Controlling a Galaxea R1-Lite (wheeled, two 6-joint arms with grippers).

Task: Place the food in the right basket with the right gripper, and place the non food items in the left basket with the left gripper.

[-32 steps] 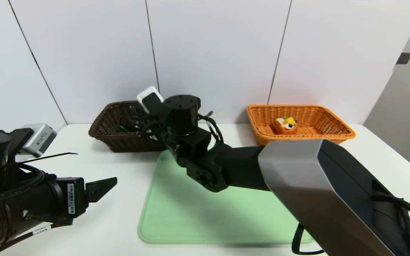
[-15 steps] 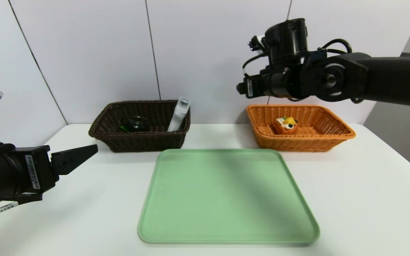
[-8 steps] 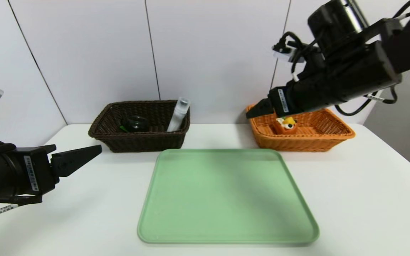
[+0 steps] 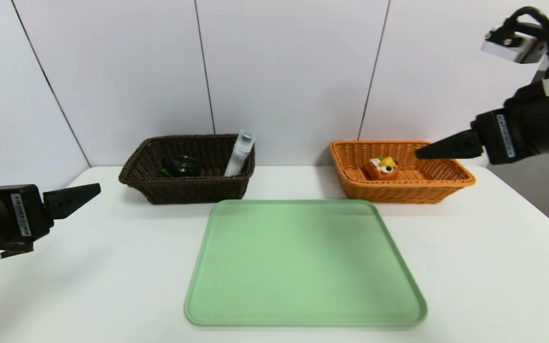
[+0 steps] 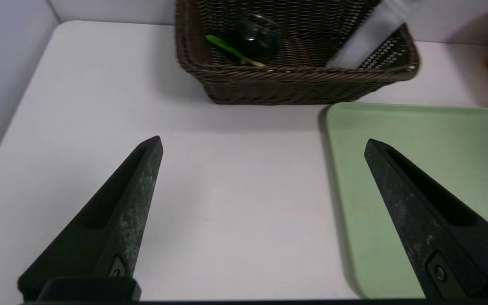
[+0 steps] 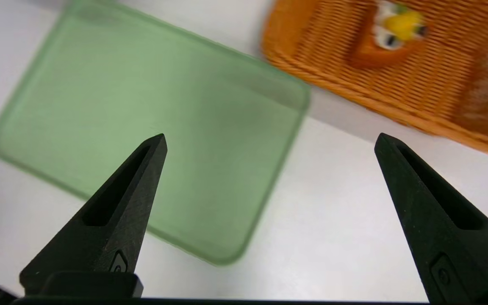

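The cake (image 4: 382, 168) sits in the orange basket (image 4: 403, 193). Left gripper (image 5: 263, 137) and right gripper (image 6: 271, 134) hover above the counter (image 4: 127, 267), fingers apart.

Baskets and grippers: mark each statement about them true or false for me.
1. The toy cake wedge lies in the orange-tan wicker basket. True.
2. The white bottle lies flat on the green tray. False: it leans in the dark brown wicker basket.
3. The left gripper is open over the table, holding nothing. True.
4. The right gripper grips the green-handled spoon. False: it is open with nothing between its fingers.
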